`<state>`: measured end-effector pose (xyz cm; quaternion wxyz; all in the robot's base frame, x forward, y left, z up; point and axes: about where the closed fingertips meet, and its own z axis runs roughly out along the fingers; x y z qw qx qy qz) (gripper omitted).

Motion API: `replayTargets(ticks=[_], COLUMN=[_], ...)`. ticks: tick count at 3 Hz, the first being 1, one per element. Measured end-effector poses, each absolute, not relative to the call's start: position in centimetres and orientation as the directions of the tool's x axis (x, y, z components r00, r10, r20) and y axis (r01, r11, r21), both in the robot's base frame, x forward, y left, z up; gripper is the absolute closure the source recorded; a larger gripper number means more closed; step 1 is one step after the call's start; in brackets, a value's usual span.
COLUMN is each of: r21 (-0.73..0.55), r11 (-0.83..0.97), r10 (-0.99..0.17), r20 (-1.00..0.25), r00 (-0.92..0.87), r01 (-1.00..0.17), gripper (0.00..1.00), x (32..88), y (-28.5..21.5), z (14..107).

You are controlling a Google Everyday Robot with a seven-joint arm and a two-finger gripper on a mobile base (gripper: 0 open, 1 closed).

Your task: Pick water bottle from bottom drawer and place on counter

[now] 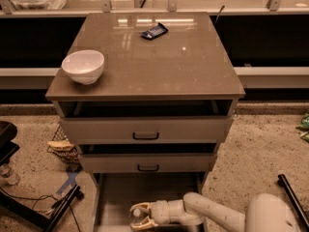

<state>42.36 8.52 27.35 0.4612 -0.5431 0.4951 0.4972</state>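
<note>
At the bottom centre of the frame, low in the bottom drawer, my gripper reaches left with its jaws seemingly clamped on the water bottle, its long axis unclear, and the counter lies well up-frame.

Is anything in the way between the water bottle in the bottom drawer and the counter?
Yes: two upper drawers jut out over the bottom drawer, where the gripper is at the water bottle. The counter bears a white bowl front-left, a dark packet behind.
</note>
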Motion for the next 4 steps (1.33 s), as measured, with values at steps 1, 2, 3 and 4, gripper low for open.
replayTargets(ticks=[1, 2, 3, 4], r21=[0.018, 0.034, 0.050, 0.065], r11=[-0.089, -0.045, 0.038, 0.113], r10=[0.044, 0.100, 0.113, 0.093], r20=[-0.999, -0.994, -0.993, -0.994], r00=[-0.022, -0.039, -0.045, -0.054], r01=[-0.996, -0.998, -0.998, -0.991], gripper=[1.00, 1.00, 1.00, 1.00], x=[40.0, 39.1, 40.8, 43.2], y=[4.2, -0.3, -3.8, -5.4], z=[36.8, 44.3, 53.5, 59.3])
